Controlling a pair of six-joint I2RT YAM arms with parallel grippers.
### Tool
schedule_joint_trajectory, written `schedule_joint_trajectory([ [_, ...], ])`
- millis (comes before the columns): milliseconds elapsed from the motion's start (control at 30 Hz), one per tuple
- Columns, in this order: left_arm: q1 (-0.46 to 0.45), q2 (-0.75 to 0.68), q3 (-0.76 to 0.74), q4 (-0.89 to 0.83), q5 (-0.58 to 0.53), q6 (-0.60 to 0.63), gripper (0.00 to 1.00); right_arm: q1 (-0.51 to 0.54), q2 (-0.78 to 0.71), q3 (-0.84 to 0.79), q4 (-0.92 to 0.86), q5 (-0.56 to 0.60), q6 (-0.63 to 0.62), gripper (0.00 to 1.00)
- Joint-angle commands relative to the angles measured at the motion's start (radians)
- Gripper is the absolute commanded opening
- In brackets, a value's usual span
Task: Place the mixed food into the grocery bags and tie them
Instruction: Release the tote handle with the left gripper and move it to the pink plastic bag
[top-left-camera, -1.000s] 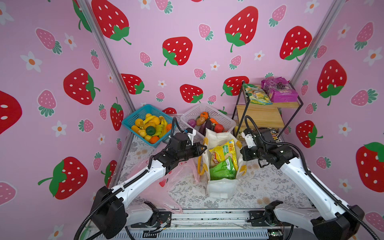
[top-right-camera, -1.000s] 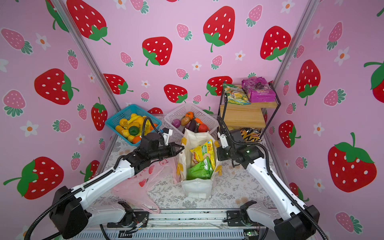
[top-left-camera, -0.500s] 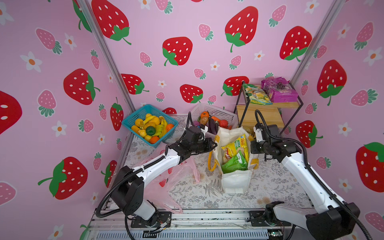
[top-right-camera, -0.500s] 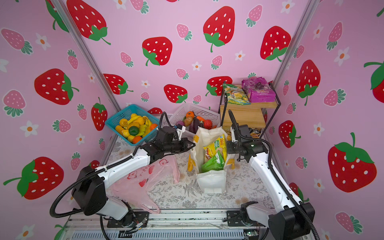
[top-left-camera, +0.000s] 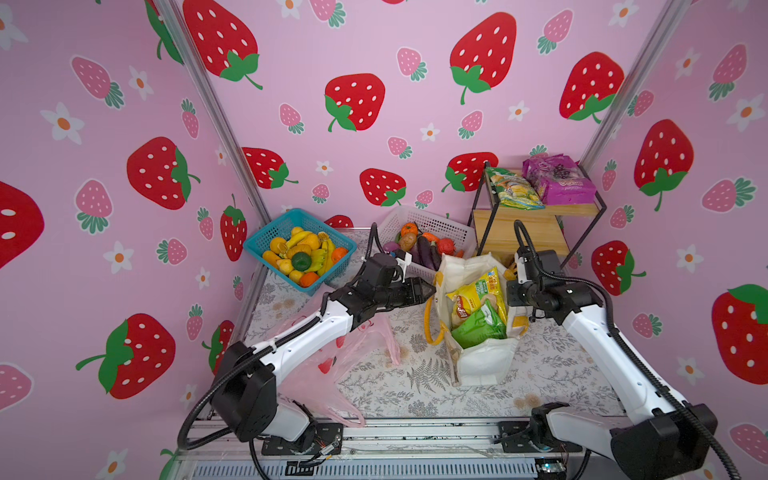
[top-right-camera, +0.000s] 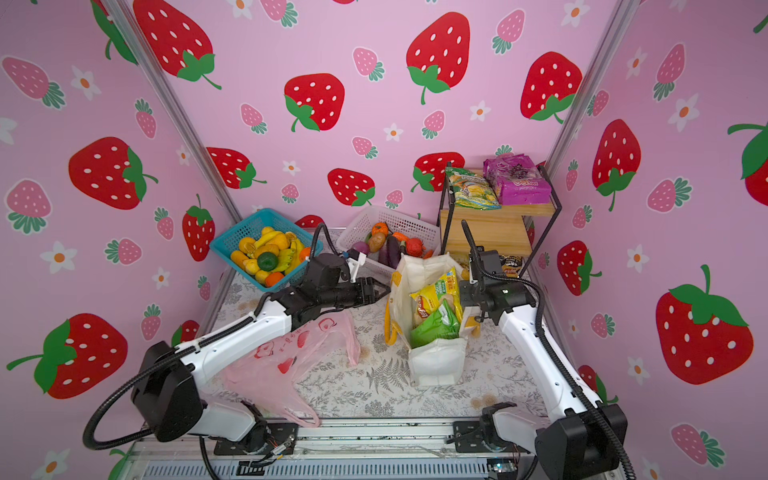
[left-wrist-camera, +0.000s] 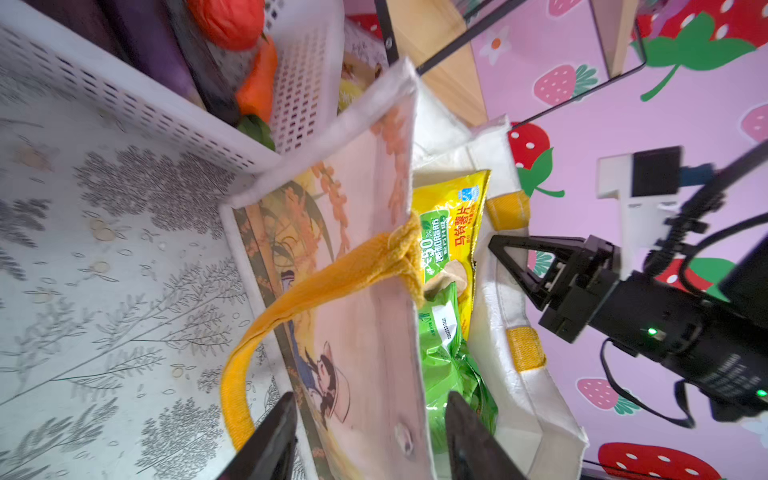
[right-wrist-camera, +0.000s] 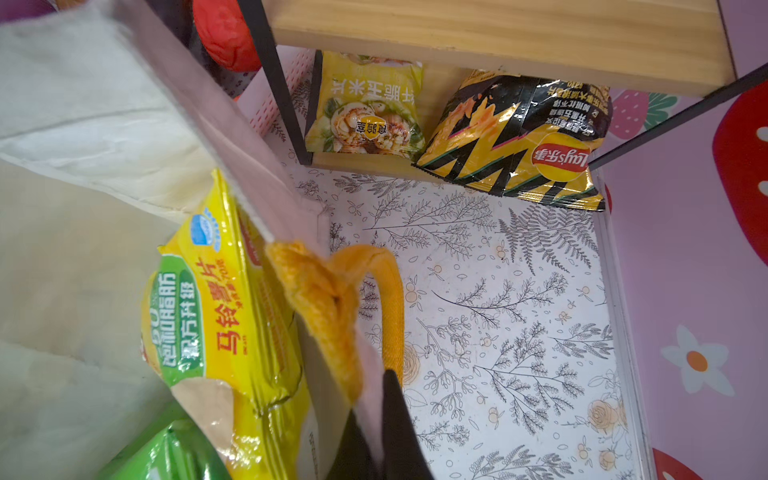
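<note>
The tote (top-left-camera: 482, 361) stands upright mid-bench (top-left-camera: 395, 390) with its mouth open. The yellow packet (top-left-camera: 478, 293) and green packet (top-left-camera: 478, 328) are inside it. The left gripper (left-wrist-camera: 372, 399) is at the tote's left rim. Its fingers are spread, that wall shows between them, and they grip nothing. The right gripper (right-wrist-camera: 374, 415) is pinched closed on the tote's right rim, just beside a yellow handle (right-wrist-camera: 390, 291). The pink bag (top-left-camera: 324, 365) lies flat on the bench to the left, partly under the left arm. The dark green fruit (top-left-camera: 301, 261) sits among other fruit in the blue basket (top-left-camera: 266, 237) at far left.
</note>
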Motion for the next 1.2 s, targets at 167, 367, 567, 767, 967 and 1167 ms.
schedule_joint_trajectory([
  [167,0.114,-0.273,-0.139,-0.097,-0.163,0.113,0.73,-0.043,-0.034,-0.022,0.088,0.059,-0.012,0.00],
  [367,0.166,-0.372,-0.179,-0.222,-0.321,0.193,0.77,-0.095,-0.067,-0.021,0.085,0.068,-0.011,0.00],
  [567,0.180,-0.416,-0.246,-0.258,-0.366,0.192,0.80,-0.129,-0.064,-0.007,0.111,0.056,0.001,0.00],
  [767,0.181,-0.430,-0.332,-0.308,-0.383,0.169,0.81,-0.141,-0.030,-0.030,0.160,0.041,0.011,0.15],
  [967,0.165,-0.418,-0.416,-0.391,-0.415,0.148,0.81,-0.141,-0.077,-0.011,0.231,0.016,0.003,0.55],
  [1167,0.107,-0.330,-0.440,-0.449,-0.487,0.131,0.80,-0.105,-0.118,0.031,0.305,-0.127,-0.018,0.71],
])
